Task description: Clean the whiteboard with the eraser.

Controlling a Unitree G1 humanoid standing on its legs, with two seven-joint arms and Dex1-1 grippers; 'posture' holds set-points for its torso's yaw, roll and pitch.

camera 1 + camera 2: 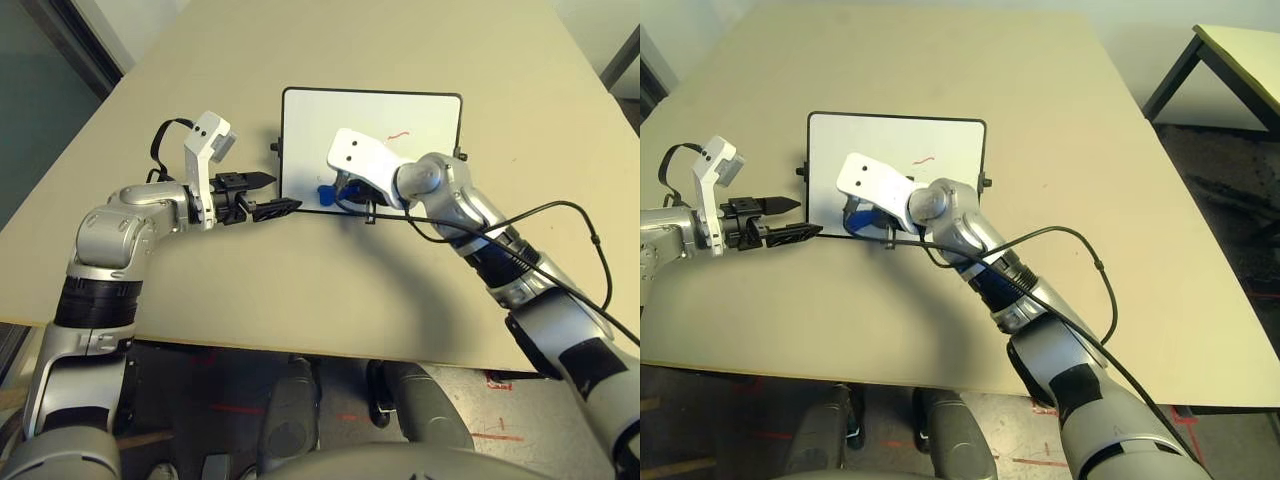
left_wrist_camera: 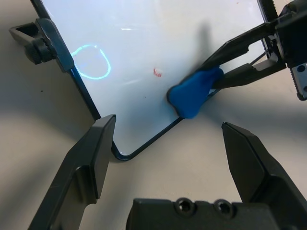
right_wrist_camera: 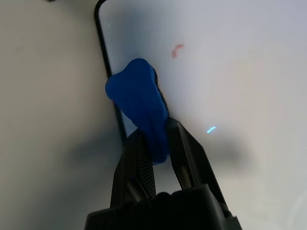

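The whiteboard (image 1: 330,120) lies flat in the middle of the table, with a short red scribble (image 1: 399,134) toward its far right. My right gripper (image 3: 156,136) is shut on the blue eraser (image 3: 139,100) and presses it onto the board near the near-left corner (image 1: 326,193). A small red mark (image 3: 177,48) lies on the white surface just beyond the eraser. My left gripper (image 1: 272,194) is open with nothing in it and hovers just left of that same corner. In the left wrist view a faint looped line (image 2: 91,62) shows on the board.
A black cable (image 1: 560,208) loops off my right forearm over the table's right side. Small black knobs (image 1: 276,146) stick out from the board's short sides. The table's near edge (image 1: 300,352) runs below both arms. Another table (image 1: 1240,50) stands at far right.
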